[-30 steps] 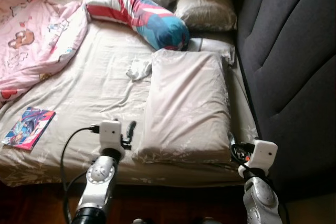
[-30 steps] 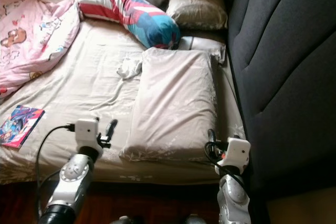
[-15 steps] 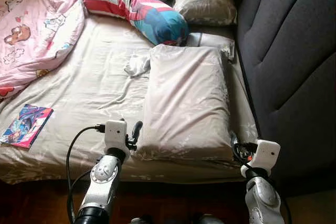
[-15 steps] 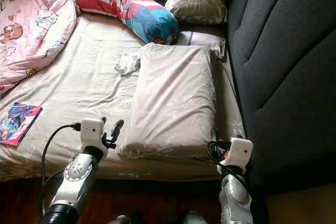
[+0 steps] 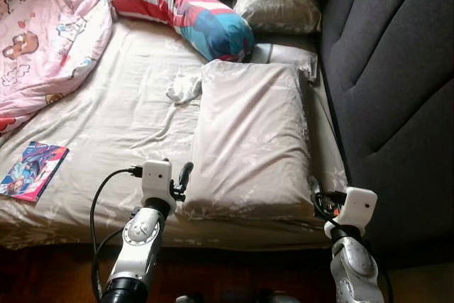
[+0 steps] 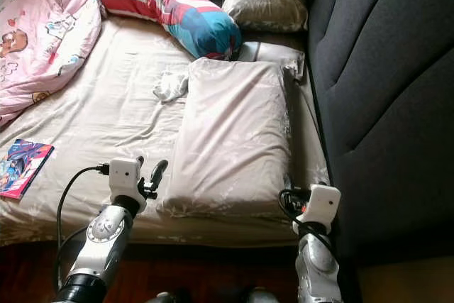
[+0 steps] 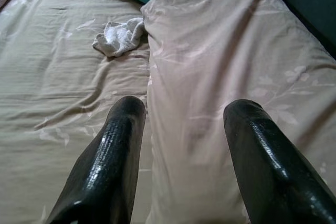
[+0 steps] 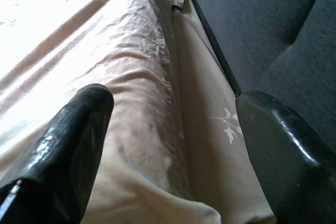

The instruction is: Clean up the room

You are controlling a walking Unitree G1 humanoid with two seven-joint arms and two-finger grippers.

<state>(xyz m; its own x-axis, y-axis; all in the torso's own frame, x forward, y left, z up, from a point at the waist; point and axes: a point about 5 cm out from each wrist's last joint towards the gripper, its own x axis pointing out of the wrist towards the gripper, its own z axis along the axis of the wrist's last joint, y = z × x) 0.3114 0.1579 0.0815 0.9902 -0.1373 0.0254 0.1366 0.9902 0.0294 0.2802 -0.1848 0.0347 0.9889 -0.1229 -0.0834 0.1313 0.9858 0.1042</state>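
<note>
Your left gripper (image 7: 181, 129) hangs spread wide at the near left corner of the beige pillow (image 5: 252, 140), holding nothing. Your right gripper (image 8: 173, 129) gapes empty at its right corner, beside the dark headboard (image 5: 390, 69).

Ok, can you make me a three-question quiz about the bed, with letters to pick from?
1. Where is the comic book?
A. on the sheet near the bed's left edge
B. on the big pillow
C. on the floor

2. What colour is the crumpled cloth beside the big pillow?
A. white
B. green
C. black

3. How are the left gripper fingers?
A. open
B. shut on the cloth
C. shut on the book

Answers: 1 A, it lies flat on the sheet; 2 A, pale white fabric; 3 A, wide gap between fingers.
</note>
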